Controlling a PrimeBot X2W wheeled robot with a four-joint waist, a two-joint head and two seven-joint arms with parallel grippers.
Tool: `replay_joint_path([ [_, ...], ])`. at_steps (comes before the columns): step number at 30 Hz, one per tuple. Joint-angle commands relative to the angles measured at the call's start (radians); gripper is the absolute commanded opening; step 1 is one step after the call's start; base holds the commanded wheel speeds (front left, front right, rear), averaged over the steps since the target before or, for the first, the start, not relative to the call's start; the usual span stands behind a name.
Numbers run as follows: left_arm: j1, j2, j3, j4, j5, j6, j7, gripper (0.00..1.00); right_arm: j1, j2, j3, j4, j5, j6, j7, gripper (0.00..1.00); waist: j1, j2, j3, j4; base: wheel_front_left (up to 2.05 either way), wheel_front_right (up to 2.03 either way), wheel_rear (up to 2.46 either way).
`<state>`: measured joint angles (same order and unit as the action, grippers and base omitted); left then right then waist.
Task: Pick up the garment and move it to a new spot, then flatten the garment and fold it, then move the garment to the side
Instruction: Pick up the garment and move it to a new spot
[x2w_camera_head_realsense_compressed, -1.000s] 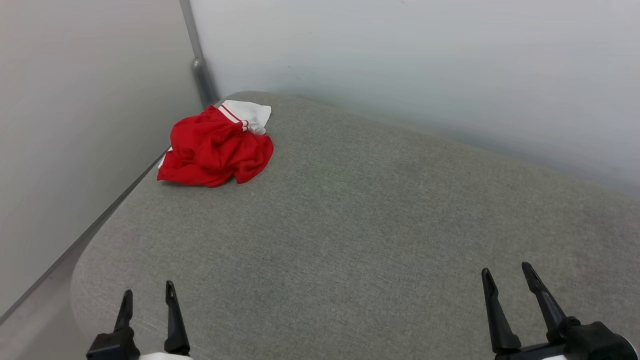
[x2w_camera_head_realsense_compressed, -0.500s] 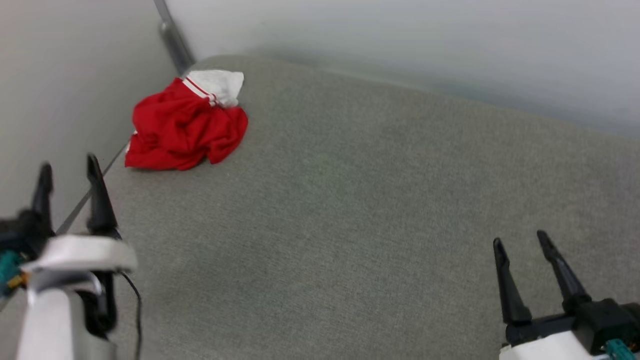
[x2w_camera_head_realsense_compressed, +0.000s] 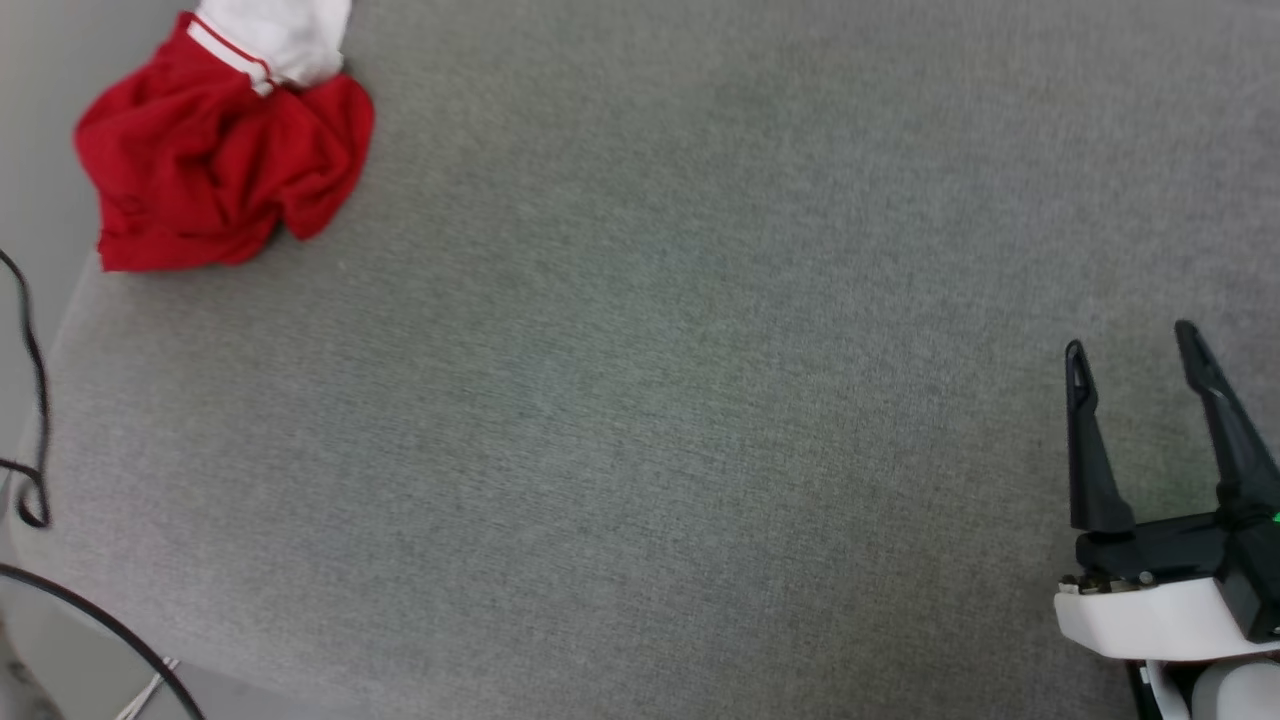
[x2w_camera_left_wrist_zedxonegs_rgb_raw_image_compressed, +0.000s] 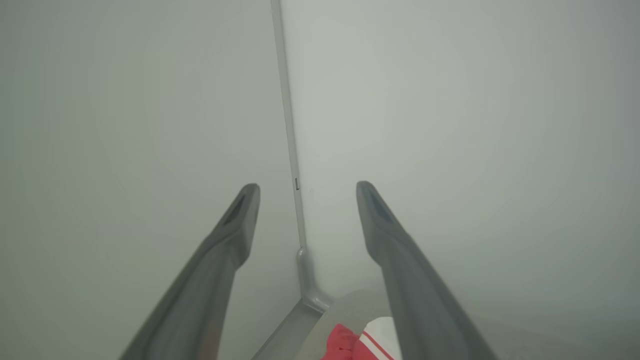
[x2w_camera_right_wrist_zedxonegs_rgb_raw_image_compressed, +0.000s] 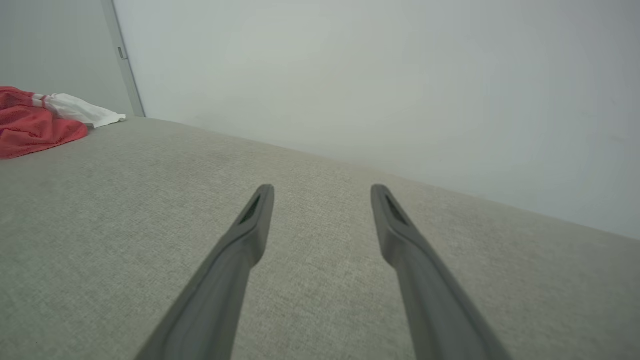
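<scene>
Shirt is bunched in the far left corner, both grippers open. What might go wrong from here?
1. The garment lies at the grey surface's left edge by the wall; the open left gripper may scrape the wall or push cloth off.
2. A loose black cable beside that edge might snag the arm.
3. A pinch on the crumpled heap may catch only one layer.

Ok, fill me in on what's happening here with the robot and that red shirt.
Nothing is held yet. The garment lies crumpled at the far left corner of the grey padded surface, beside the wall. The right gripper hovers open over the near right side, away from it. The left gripper is open too, raised and aimed at the wall's corner, with the garment showing low in its wrist view.
</scene>
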<state>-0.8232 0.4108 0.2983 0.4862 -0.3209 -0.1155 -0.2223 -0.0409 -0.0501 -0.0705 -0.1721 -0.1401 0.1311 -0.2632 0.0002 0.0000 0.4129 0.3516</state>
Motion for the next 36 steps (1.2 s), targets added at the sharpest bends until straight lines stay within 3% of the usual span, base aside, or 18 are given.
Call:
replay_joint_path([
  [1,-0.046,0.029,-0.011,0.027,-0.007,-0.006,0.019,1.00,-0.019,0.000,-0.002,-0.018,-0.016,-0.001,-0.002,1.00,-0.0002,0.0000,0.093,-0.029,0.00,0.00,0.00],
  [8,-0.209,0.152,-0.146,0.172,-0.151,-0.013,0.259,1.00,-0.024,-0.014,-0.041,-0.105,-0.065,-0.001,-0.002,1.00,-0.0002,0.0000,0.196,-0.050,0.00,0.00,0.00],
  [16,-0.203,0.289,-0.400,0.225,-0.407,-0.013,0.603,1.00,-0.038,-0.030,-0.039,-0.166,-0.073,-0.001,-0.002,1.00,-0.0002,0.0000,0.269,-0.068,0.00,0.00,0.00],
  [23,-0.151,0.317,-0.507,0.240,-0.669,-0.013,0.878,1.00,-0.034,-0.041,-0.040,-0.173,-0.078,-0.001,-0.001,1.00,-0.0002,0.0000,0.305,-0.078,0.00,0.00,0.00],
  [30,-0.104,0.283,-0.576,0.261,-0.775,-0.014,0.921,1.00,-0.031,-0.044,-0.044,-0.166,-0.077,-0.001,0.001,1.00,-0.0002,0.0000,0.314,-0.082,0.00,0.00,0.00],
  [31,-0.105,0.285,-0.589,0.260,-0.772,-0.014,0.912,0.41,-0.030,-0.043,-0.042,-0.164,-0.077,-0.001,0.001,1.00,-0.0002,0.0000,0.310,-0.083,0.00,0.00,0.00],
  [32,-0.108,0.287,-0.595,0.265,-0.774,-0.014,0.902,0.00,-0.029,-0.043,-0.040,-0.162,-0.078,-0.001,0.001,1.00,-0.0002,0.0000,0.306,-0.083,0.00,0.00,0.00],
  [36,-0.148,0.332,-0.622,0.260,-0.746,-0.013,0.819,0.00,-0.029,-0.039,-0.024,-0.155,-0.074,-0.001,0.000,1.00,-0.0002,0.0000,0.273,-0.083,0.00,0.00,0.00],
])
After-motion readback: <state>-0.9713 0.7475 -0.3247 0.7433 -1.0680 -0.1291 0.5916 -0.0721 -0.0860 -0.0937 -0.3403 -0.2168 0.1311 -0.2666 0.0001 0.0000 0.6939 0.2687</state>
